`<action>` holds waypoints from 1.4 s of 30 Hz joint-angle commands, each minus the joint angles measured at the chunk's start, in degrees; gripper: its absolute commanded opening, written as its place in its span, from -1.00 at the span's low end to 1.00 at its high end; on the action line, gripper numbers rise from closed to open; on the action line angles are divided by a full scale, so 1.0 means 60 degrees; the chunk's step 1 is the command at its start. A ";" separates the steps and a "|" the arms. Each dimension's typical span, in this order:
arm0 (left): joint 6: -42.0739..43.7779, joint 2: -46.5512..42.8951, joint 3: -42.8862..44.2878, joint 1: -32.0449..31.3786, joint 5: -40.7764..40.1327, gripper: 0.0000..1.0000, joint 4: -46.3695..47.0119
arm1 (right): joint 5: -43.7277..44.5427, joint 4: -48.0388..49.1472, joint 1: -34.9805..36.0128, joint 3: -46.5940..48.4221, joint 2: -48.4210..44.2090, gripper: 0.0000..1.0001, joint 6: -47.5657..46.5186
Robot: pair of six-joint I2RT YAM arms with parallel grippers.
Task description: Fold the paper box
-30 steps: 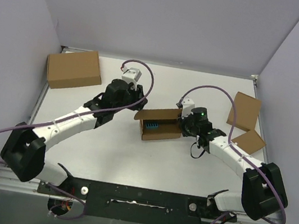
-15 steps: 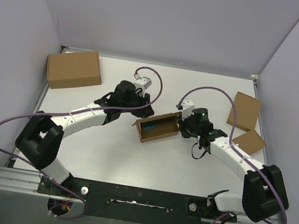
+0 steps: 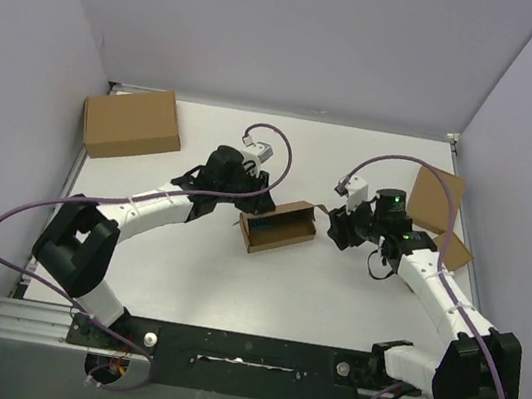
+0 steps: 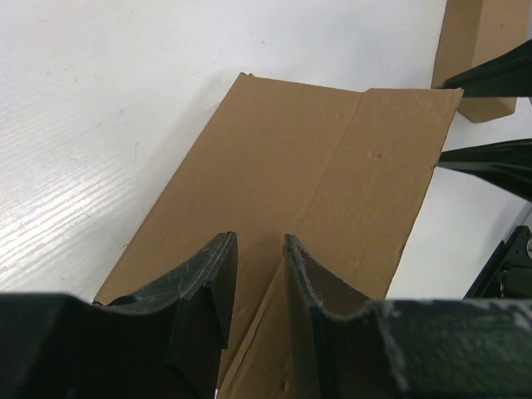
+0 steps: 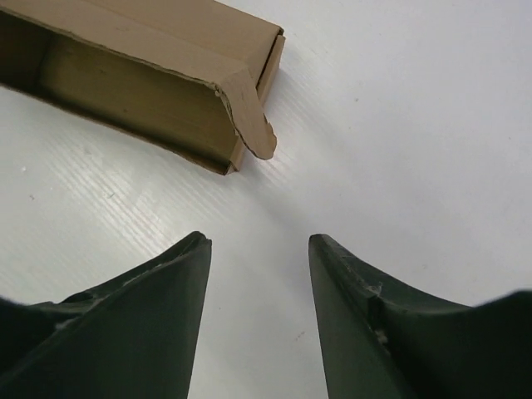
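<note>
1. So, the paper box (image 3: 277,227) sits near the middle of the white table (image 3: 193,279), between my two arms and lying a bit slantwise. It's half-folded: a small oblong shape with one long side open. There's something bluish inside that's too small to make out.
2. My left gripper (image 4: 258,243) is at the box's far left corner. In the wrist view my left fingers (image 4: 208,291) stand close together over a flat brown side of the box, and a cardboard edge runs up into the narrow gap between them. Whether they actually pinch it, I honestly can't tell.
3. My right gripper (image 5: 259,241) is just off the box's right end, not touching it. My right fingers (image 5: 158,299) are spread apart with only bare table between them, so they're holding nothing.
4. From that right wrist view the box's end is up and to the left. A short rounded tab (image 5: 253,125) sticks out at the corner, its edge a bit ragged, and the long side gapes open.
5. Other stuff: a bigger closed brown carton (image 3: 131,123) sits at the far left corner of the table. Two smaller closed brown boxes (image 3: 435,198) are near the right edge, close to each other and well apart from the paper box.
</note>
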 commanded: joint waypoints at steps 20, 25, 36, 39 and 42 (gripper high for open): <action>-0.0083 0.0228 -0.0128 0.0128 0.0549 -0.45 0.0406 | -0.4537 0.2027 -0.2469 0.0812 0.2698 -1.00 0.2302; -0.0128 0.0202 -0.0269 0.0127 0.0572 -0.45 0.0434 | -0.4873 0.2783 -0.2261 0.1225 0.3734 -1.00 0.3292; -0.0249 0.0344 -0.0382 0.0139 0.0660 -0.46 0.0567 | -0.6357 0.2983 -0.2006 0.1487 0.5063 -1.00 0.4240; -0.0253 0.0374 -0.0407 0.0134 0.0660 -0.46 0.0571 | -0.6739 0.3118 -0.1945 0.1454 0.5110 -1.00 0.4366; -0.0256 0.0397 -0.0439 0.0139 0.0673 -0.46 0.0565 | -0.6918 0.3139 -0.1935 0.1429 0.5064 -1.00 0.4390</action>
